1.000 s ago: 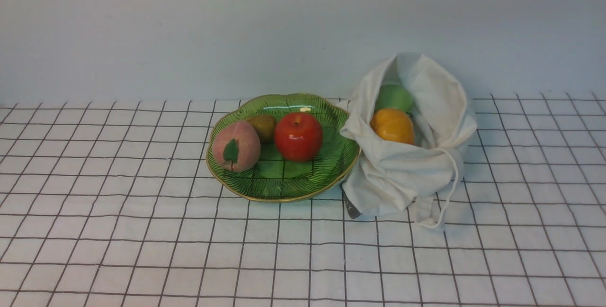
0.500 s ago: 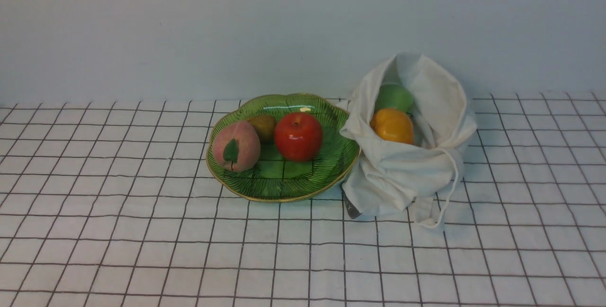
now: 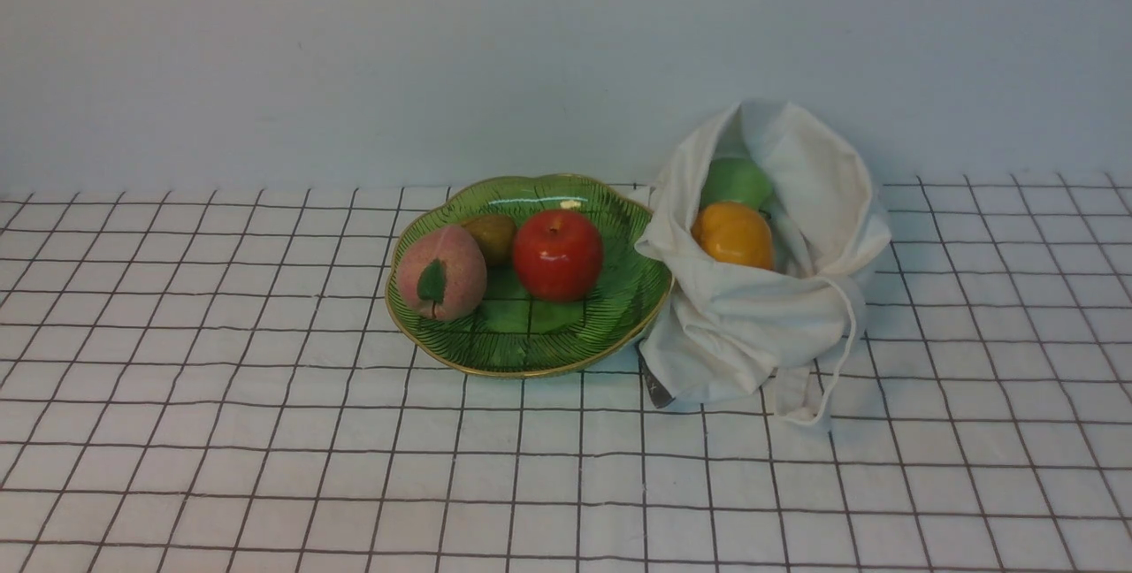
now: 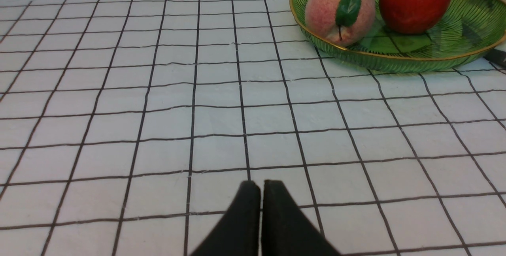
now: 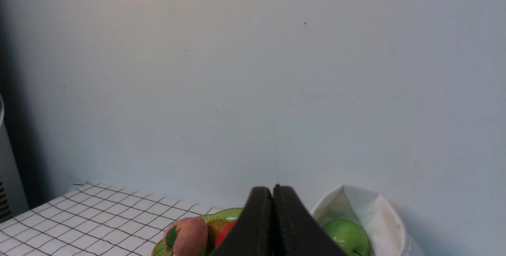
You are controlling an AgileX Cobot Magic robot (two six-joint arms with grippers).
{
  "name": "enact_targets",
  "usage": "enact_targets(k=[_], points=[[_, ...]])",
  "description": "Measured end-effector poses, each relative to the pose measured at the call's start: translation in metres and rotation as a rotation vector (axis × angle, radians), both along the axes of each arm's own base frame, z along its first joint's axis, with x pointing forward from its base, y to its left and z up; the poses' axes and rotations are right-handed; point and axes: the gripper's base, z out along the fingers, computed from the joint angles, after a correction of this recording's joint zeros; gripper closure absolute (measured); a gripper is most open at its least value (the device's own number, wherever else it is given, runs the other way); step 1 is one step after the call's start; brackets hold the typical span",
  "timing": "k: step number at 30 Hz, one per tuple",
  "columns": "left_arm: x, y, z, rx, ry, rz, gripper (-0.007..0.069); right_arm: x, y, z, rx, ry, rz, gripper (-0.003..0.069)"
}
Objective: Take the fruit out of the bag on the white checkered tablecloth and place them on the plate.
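Note:
The green leaf-shaped plate [image 3: 610, 325] sits mid-table on the white checkered tablecloth [image 3: 265, 431]. On it lie the red apple [image 3: 557, 255], a pink peach [image 3: 440, 272] and a small brown-green fruit [image 3: 492, 237]. The off-white bag [image 3: 752, 325] stands open against the plate's right side, holding the orange-yellow fruit [image 3: 732, 235] and the light green fruit [image 3: 736, 182]. Neither gripper shows in the front view. My left gripper [image 4: 261, 189] is shut and empty, low over the cloth, well short of the plate [image 4: 466, 31]. My right gripper [image 5: 272, 192] is shut and empty, raised, with the bag [image 5: 379, 216] beyond it.
A plain pale wall [image 3: 531, 51] rises right behind the plate and bag. Open tablecloth stretches to the left and in front of the plate. A small dark tag [image 3: 656, 392] pokes out under the bag's front left corner.

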Motion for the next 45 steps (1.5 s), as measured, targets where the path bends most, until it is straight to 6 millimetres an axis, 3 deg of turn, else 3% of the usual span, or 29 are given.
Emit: enact_targets(k=[27,35,45], points=[[0.0,0.0,0.0,0.0,0.0,0.0,0.0632,0.002,0.002,-0.004,-0.003,-0.007,0.011,0.0673],[0.0,0.0,0.0,0.0,0.0,0.0,0.0632,0.012,0.012,-0.059,-0.087,0.105,0.027,0.0673],[0.0,0.0,0.0,0.0,0.0,0.0,0.0632,0.019,-0.002,-0.118,-0.064,0.209,-0.296,0.0673]])
